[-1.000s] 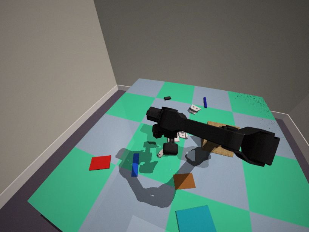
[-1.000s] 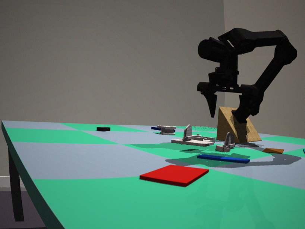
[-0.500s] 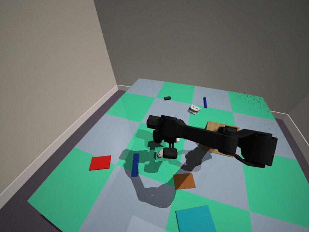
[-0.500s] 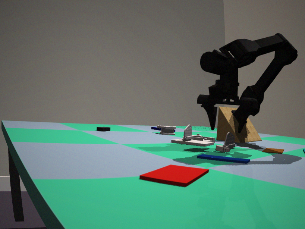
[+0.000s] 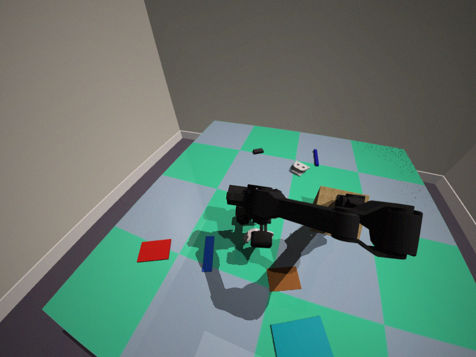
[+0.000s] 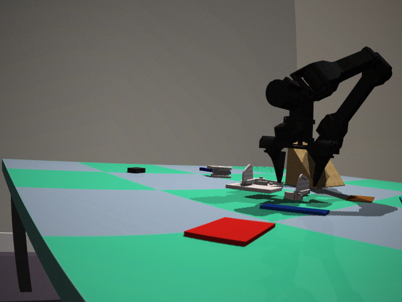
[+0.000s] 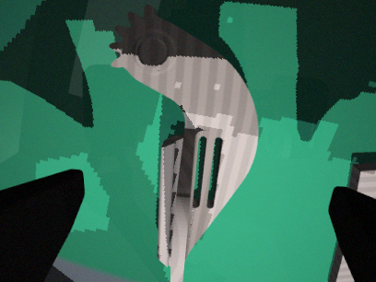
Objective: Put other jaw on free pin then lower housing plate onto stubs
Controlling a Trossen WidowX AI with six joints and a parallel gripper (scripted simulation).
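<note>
The bent arm (image 5: pixel 315 217) (image 6: pixel 352 65) reaches out, its fingers (image 6: pixel 297 183) pointing down, spread wide, holding nothing.

Counted across the table (image 5: pixel 153 199) (image 6: pixel 113 207): two jaw pieces, one loose jaw piece (image 5: pixel 249 235) (image 6: pixel 302 186) (image 7: pixel 230 101) and one mounted jaw piece (image 6: pixel 247 175); one white base (image 6: pixel 256 188) (image 7: pixel 369 182); one white housing plate (image 5: pixel 299 166) (image 6: pixel 220 172).

Also pictured, three square tiles: one red tile (image 5: pixel 154 250) (image 6: pixel 229 230), one orange tile (image 5: pixel 284 279) (image 6: pixel 360 198), one teal tile (image 5: pixel 301 338). Two blue bars (image 5: pixel 208 253) (image 6: pixel 293 209), one to each side of the housing plate in count only: one nearer, one farther. One small black block (image 5: pixel 258 150) (image 6: pixel 136 169); one wooden wedge (image 5: pixel 334 192) (image 6: pixel 296 166). Above, one black arm (image 5: pixel 315 215) (image 6: pixel 354 84), one gripper (image 5: pixel 252 226) (image 6: pixel 297 184) (image 7: pixel 208 192), two fingers (image 6: pixel 278 166).
</note>
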